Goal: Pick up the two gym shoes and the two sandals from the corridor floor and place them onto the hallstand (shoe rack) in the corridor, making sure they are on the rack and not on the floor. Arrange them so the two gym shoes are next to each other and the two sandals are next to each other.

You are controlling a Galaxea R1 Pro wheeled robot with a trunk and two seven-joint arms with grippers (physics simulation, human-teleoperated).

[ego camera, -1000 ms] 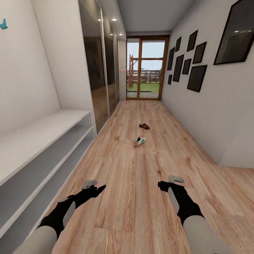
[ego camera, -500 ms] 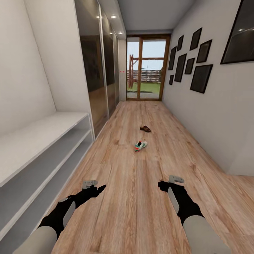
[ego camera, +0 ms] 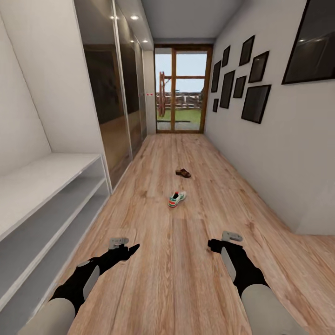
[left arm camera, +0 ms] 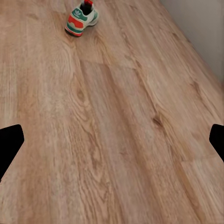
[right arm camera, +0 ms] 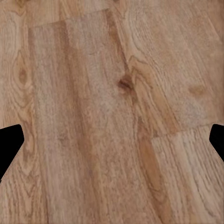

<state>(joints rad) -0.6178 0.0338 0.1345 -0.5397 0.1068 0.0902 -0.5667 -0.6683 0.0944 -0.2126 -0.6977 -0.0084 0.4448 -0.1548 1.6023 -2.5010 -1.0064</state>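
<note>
Light brown wood-grain plank flooring [ego camera: 186,260] runs down the corridor ahead of me toward a glazed door [ego camera: 180,88] at the far end. One white lace-up sneaker with green stripes and a red-orange heel [ego camera: 177,198] lies just below frame centre; my left wrist camera catches it too [left arm camera: 81,18]. One flat brown leather sandal [ego camera: 183,173] sits beyond it, apart. At the left edge stands the pale grey-white hallstand with its low bench and open shelves [ego camera: 42,195]. Both arms reach forward low over the planks, left gripper [ego camera: 122,243] and right gripper [ego camera: 224,238] each with fingers spread wide, holding nothing. Dark picture frames [ego camera: 255,103] hang upper right.
</note>
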